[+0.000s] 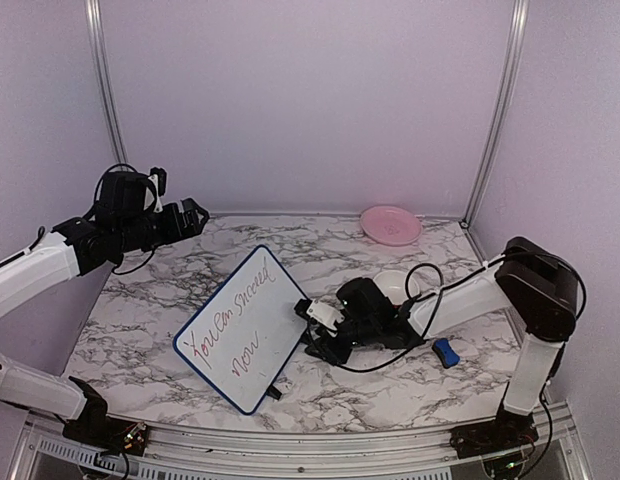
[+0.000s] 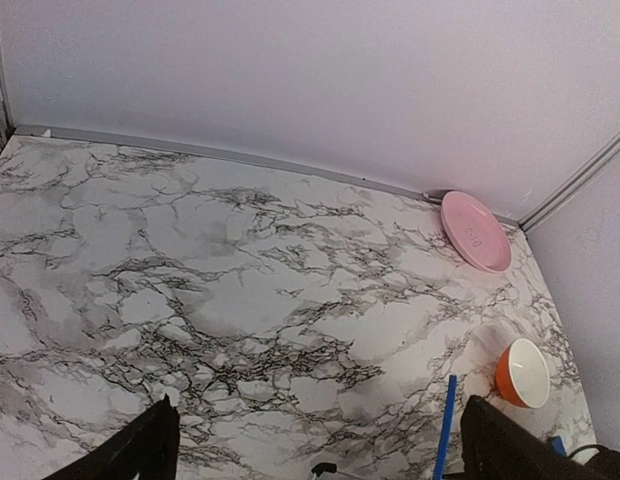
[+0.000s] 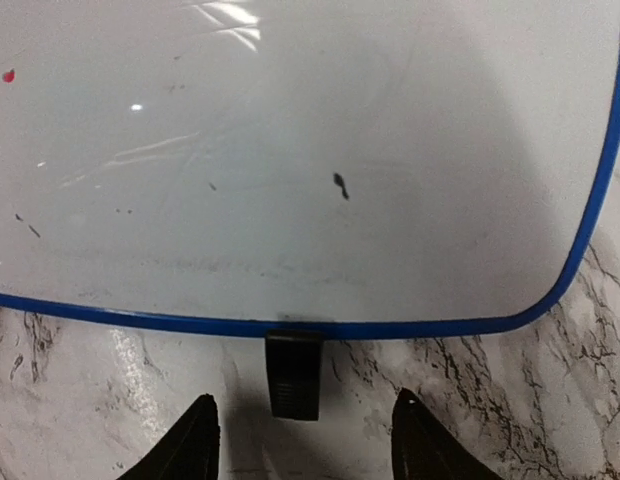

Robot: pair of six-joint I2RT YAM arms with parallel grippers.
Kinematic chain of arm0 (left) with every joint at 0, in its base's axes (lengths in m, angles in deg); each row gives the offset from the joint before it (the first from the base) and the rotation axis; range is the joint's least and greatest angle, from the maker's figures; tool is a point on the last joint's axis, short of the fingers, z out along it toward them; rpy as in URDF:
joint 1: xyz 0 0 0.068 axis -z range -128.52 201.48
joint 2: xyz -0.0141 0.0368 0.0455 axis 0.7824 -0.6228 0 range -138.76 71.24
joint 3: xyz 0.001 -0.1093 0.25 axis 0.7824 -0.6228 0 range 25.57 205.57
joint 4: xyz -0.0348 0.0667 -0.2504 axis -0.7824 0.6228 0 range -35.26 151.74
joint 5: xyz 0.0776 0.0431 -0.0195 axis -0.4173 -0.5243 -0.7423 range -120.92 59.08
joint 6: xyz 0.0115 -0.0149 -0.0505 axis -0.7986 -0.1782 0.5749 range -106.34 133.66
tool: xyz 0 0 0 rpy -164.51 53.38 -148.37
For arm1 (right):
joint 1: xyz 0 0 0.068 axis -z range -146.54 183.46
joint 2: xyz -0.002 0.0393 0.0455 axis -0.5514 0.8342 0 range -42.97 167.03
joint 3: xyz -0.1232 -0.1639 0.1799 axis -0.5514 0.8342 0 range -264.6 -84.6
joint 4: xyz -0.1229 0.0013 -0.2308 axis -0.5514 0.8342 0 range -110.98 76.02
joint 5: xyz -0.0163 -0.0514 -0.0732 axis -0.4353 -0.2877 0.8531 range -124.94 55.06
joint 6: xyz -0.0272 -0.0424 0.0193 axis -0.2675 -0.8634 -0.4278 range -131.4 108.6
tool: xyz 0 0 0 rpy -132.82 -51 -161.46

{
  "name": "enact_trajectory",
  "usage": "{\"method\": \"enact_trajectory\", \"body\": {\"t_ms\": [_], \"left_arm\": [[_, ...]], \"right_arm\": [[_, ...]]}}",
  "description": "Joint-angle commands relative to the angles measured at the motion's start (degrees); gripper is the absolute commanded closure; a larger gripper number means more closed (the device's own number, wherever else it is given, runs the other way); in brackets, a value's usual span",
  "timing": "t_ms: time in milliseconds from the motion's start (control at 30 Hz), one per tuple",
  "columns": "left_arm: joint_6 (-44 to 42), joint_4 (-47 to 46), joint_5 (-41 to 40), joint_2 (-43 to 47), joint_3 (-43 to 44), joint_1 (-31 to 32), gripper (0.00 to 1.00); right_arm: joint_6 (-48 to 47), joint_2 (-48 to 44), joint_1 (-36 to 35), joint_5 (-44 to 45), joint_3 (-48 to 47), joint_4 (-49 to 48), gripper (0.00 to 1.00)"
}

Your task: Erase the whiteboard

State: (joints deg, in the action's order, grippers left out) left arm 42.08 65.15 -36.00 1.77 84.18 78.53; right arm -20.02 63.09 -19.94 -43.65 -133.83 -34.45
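From where I stand, the whiteboard (image 1: 245, 330) lies flat on the marble table (image 1: 140, 310), turned at an angle just left of centre, with its red handwriting (image 1: 233, 328) not yet wiped. It looks thin, stiff and light, with a glossy face that I would expect to skid over the marble when rubbed, so I judge it needs pinning down. The thin blue frame (image 3: 190, 320) or a rounded corner seems the best place to hold it, well clear of the writing. The right gripper (image 3: 303, 425) sits low at the board's right edge with its fingers spread and nothing between them, lined up on a small black foot (image 3: 293, 372) that sticks out from the frame. The left gripper (image 2: 315, 445) hangs high over the back left of the table, also spread and empty. The blue eraser (image 1: 446, 352) lies in front of the right arm near the right side, well apart from the board. A bowl (image 1: 395, 284) stands near that arm and a pink plate (image 1: 390, 224) lies by the back wall. To the board's left and behind it the marble gives open room, while its near corner is close to the table's front edge.
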Motion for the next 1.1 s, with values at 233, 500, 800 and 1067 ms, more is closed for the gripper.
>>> {"method": "enact_trajectory", "body": {"t_ms": [233,500,800,1067], "left_arm": [[-4.05,-2.53,4.51,-2.04,-1.28,-0.41,0.01],[-4.56,-2.63,9.31,-4.64,-0.93,-0.48,0.01],[-4.03,-4.83,10.77,-4.68,-1.66,-0.49,0.01],[-3.64,-5.61,11.19,-4.59,-1.81,-0.52,0.01]], "right_arm": [[16.26,-21.81,7.44,4.21,4.07,28.34,0.32],[32.02,-32.32,16.28,16.30,3.94,49.61,0.28],[43.66,-31.23,20.99,26.69,7.23,53.43,0.10],[42.89,-29.86,25.33,21.59,11.62,49.41,0.08]]}}
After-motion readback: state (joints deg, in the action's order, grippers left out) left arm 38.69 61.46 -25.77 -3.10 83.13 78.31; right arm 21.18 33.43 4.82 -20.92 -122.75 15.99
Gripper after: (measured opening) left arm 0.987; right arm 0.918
